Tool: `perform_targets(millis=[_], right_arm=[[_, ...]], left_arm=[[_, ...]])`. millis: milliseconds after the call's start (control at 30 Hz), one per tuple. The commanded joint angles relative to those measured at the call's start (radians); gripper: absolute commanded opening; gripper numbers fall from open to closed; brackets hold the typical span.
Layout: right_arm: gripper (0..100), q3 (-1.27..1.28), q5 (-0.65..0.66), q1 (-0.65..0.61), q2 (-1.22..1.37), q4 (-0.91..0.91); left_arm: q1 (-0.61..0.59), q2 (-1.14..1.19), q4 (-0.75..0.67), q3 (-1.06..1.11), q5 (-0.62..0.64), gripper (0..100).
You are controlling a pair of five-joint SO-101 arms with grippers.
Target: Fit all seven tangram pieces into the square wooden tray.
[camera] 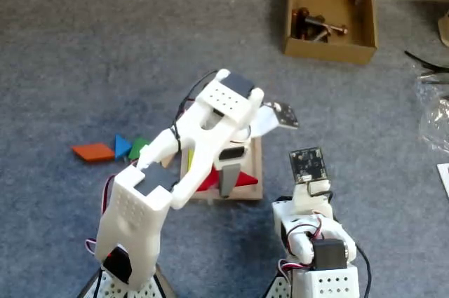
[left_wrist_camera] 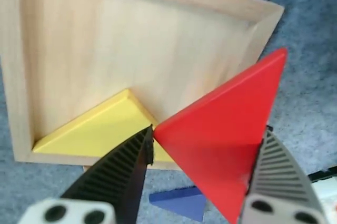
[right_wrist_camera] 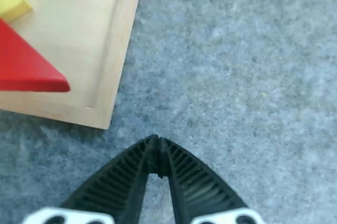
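Observation:
My left gripper is shut on a large red triangle, holding it over the near corner of the square wooden tray. A yellow triangle lies flat inside the tray along one wall. A blue piece lies on the carpet just outside the tray. From above, the left arm covers most of the tray, and the red triangle pokes out beside it. My right gripper is shut and empty over the carpet, near the tray's corner.
An orange piece, a blue triangle and a green piece lie in a row on the grey carpet left of the tray. A cardboard box with small parts stands at the back right. Cables and plastic lie at the right edge.

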Motion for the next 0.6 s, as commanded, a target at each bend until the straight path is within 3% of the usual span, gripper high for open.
perform_targets(millis=[0, 100, 467, 567], right_arm=[[0.5, 0.117, -0.008, -0.010, -0.008, -0.018], [0.5, 0.117, -0.008, -0.010, -0.008, -0.018], [0.5, 0.117, -0.008, -0.010, -0.008, -0.018], [0.5, 0.117, -0.008, -0.010, -0.008, -0.018]], left_arm=[[-0.013, -0.062, -0.043, -0.048, 0.017, 27], [-0.053, -0.068, -0.069, -0.050, 0.077, 27], [-0.039, -0.062, -0.066, -0.042, 0.075, 28], [-0.038, -0.061, -0.066, -0.041, 0.075, 32]])
